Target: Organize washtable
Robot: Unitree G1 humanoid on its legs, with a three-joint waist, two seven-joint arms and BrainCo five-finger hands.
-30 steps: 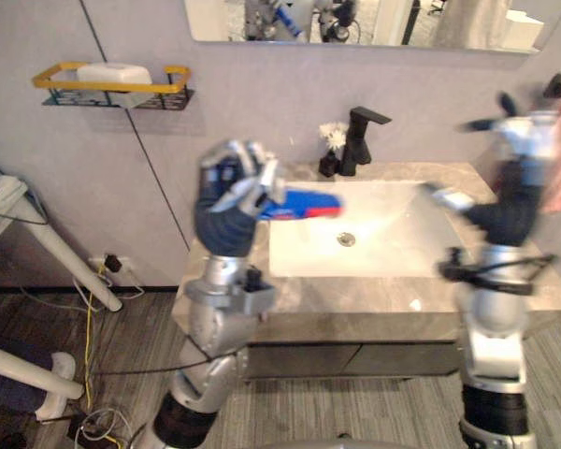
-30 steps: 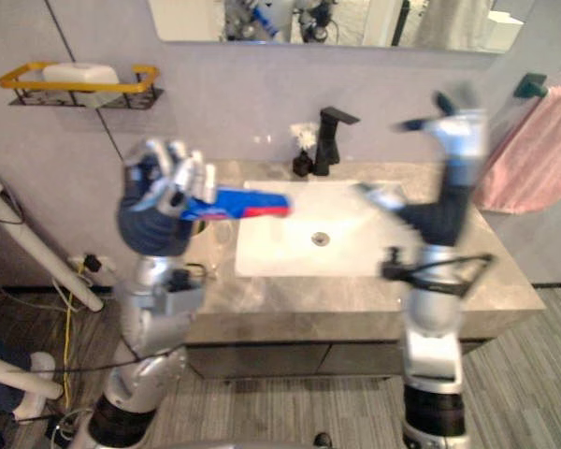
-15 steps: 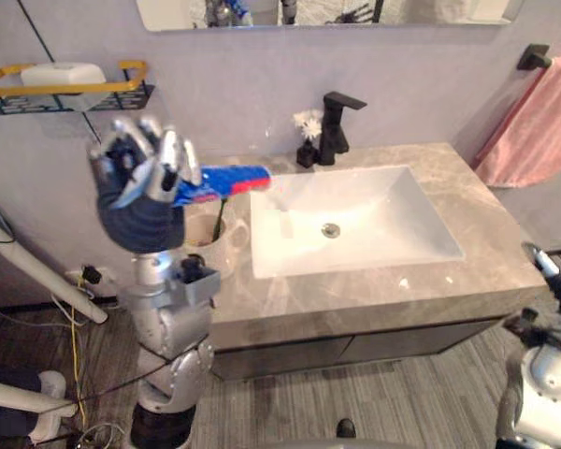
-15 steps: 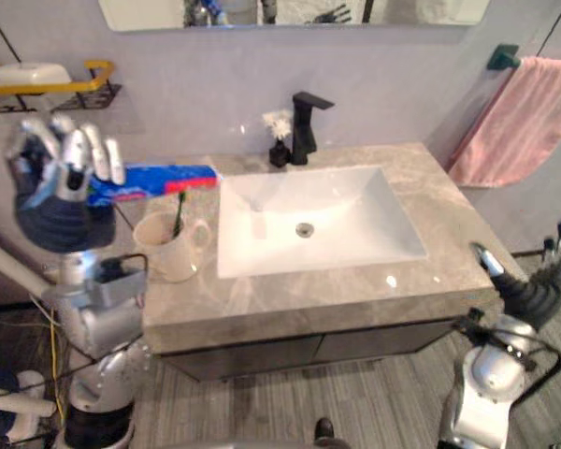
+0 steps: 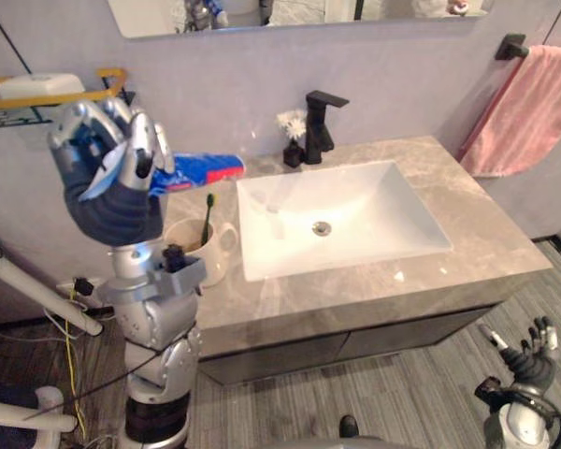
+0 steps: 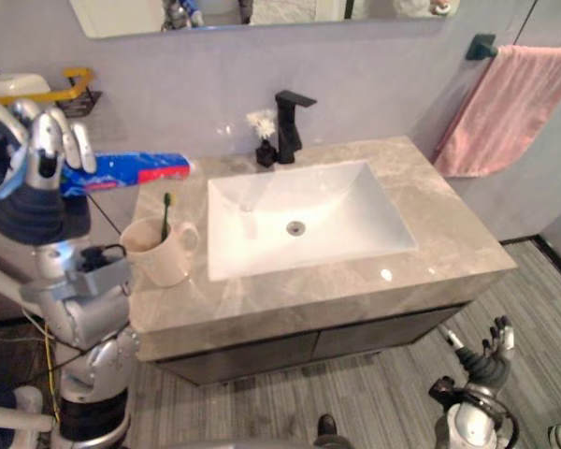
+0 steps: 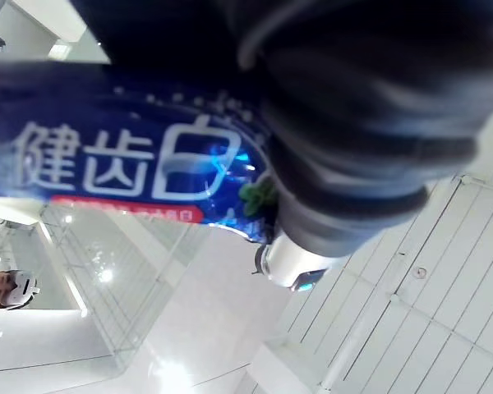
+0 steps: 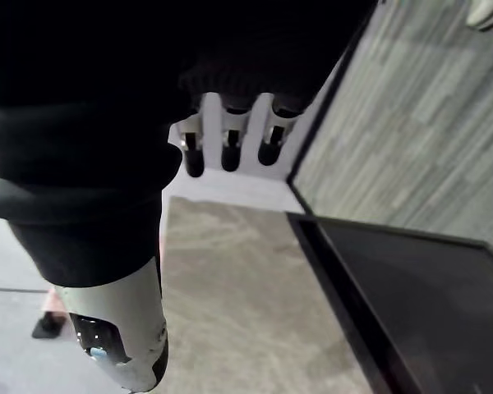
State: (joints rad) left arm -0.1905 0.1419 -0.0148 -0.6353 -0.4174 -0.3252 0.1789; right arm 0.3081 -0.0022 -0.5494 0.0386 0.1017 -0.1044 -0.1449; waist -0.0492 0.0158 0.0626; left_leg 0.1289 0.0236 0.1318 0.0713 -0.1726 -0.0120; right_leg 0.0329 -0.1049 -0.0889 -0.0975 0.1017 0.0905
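Marbled grey counter [image 5: 467, 253] runs along the wall, with a white sink [image 5: 374, 201] set into it and a black faucet [image 5: 320, 126] behind. At its left end stands a cream mug [image 5: 192, 245] holding a green toothbrush [image 5: 207, 217]. The left hand [image 5: 107, 168] is raised above the mug, fingers curled round a blue toothpaste tube [image 5: 201, 171]. The right hand [image 5: 531, 346] is held low in front of the counter, fingers loose and apart.
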